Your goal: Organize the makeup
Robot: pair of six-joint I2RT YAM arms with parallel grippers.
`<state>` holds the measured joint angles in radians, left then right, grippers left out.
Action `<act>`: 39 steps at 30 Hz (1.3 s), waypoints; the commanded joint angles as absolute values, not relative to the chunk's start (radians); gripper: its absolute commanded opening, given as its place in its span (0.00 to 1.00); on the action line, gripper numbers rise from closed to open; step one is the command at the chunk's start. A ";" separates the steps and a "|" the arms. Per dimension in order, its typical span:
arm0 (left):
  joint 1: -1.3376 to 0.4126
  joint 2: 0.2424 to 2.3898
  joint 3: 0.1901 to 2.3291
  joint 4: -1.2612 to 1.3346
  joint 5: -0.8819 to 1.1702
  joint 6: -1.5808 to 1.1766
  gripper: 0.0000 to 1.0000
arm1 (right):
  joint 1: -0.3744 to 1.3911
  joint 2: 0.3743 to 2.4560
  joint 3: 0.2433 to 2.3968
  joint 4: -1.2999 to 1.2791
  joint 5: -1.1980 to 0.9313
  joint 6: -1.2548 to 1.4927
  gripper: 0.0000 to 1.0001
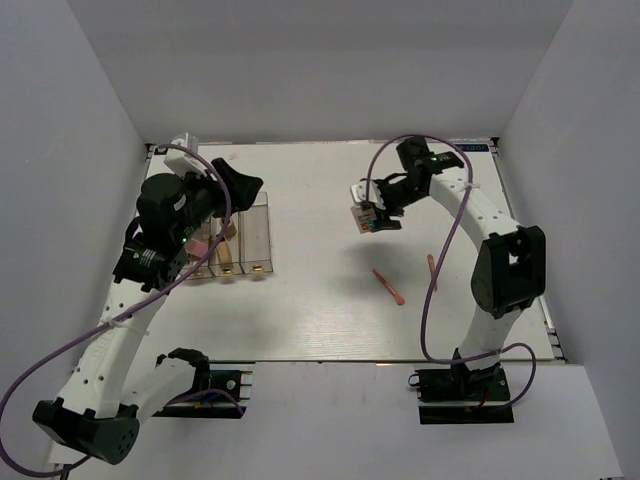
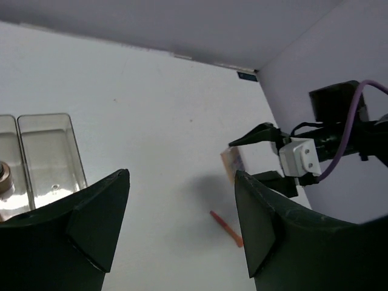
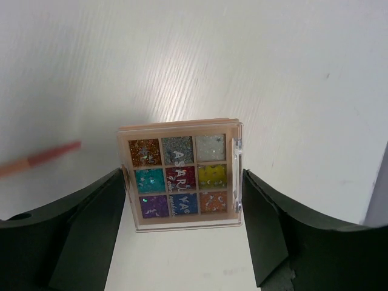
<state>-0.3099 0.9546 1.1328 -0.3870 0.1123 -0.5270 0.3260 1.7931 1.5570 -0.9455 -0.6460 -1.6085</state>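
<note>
Multicolour palette (image 3: pixel 180 176) sits clamped between right gripper (image 3: pixel 183 185) fingers, side edges touching both; left gripper (image 2: pixel 180 188) fingers spread wide.

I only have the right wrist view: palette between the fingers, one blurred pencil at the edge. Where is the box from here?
Observer: Left of your palette; the box stands at the left side of the table.
Operator: Any other pencils out?
Observer: Two in all: one pencil near the middle, a second pencil just right of it.
Operator: Is the left gripper free?
Observer: Yes, the left gripper is open, by the box.
</note>
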 commanded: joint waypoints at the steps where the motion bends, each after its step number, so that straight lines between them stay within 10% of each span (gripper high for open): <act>1: -0.313 0.928 1.189 -0.293 0.169 -0.535 0.79 | 0.426 1.839 1.641 -0.938 -0.831 -1.380 0.20; 18: -0.313 0.891 1.241 -0.153 0.222 -0.514 0.78 | 0.834 2.261 2.039 0.055 -0.897 -0.119 0.19; 39: -0.313 0.772 1.192 -0.233 0.179 -0.520 0.78 | 1.008 2.588 2.263 0.577 -0.500 0.048 0.22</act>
<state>-0.3099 0.7902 1.2041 -0.2104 0.1947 -0.5205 1.0042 2.5732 2.2215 0.4534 -0.5854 0.0498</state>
